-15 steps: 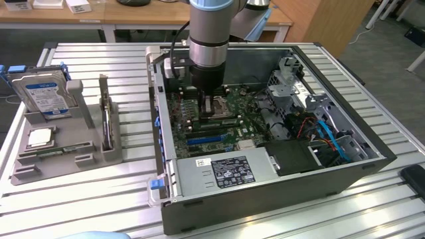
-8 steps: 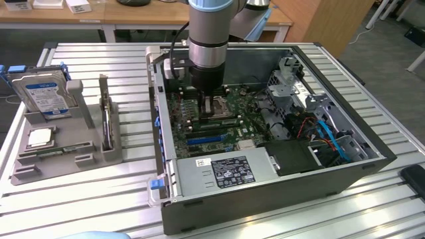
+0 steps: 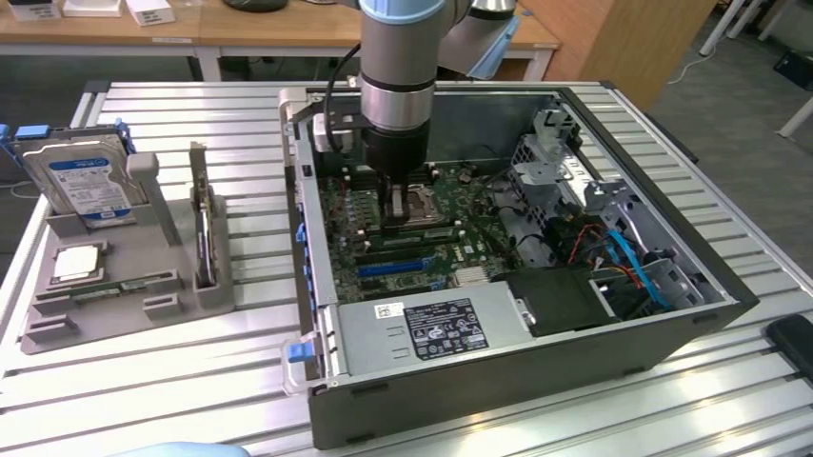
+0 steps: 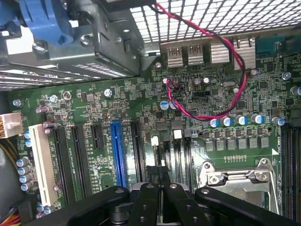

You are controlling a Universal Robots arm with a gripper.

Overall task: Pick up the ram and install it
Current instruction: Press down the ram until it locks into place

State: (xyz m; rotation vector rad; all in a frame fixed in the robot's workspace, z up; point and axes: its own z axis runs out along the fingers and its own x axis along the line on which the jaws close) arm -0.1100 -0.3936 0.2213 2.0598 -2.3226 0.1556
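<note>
gripper [image 3: 404,205] pressed together, inside open computer case [image 3: 711,295] at frame centre, over the motherboard [image 3: 420,252] | ram [image 3: 109,288] lies flat in grey holder [image 3: 190,309], lower left | wrist view: fingers [image 4: 155,197] together above motherboard, CPU socket [image 4: 235,176] beside them

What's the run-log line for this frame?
arm: inside open PC case | pincer: shut, above motherboard near CPU socket | ram: not seen in pincer

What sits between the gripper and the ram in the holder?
The shut gripper sits inside the open dark computer case; that case's side wall and the tall dark expansion card stand between it and the thin green ram stick.
</note>
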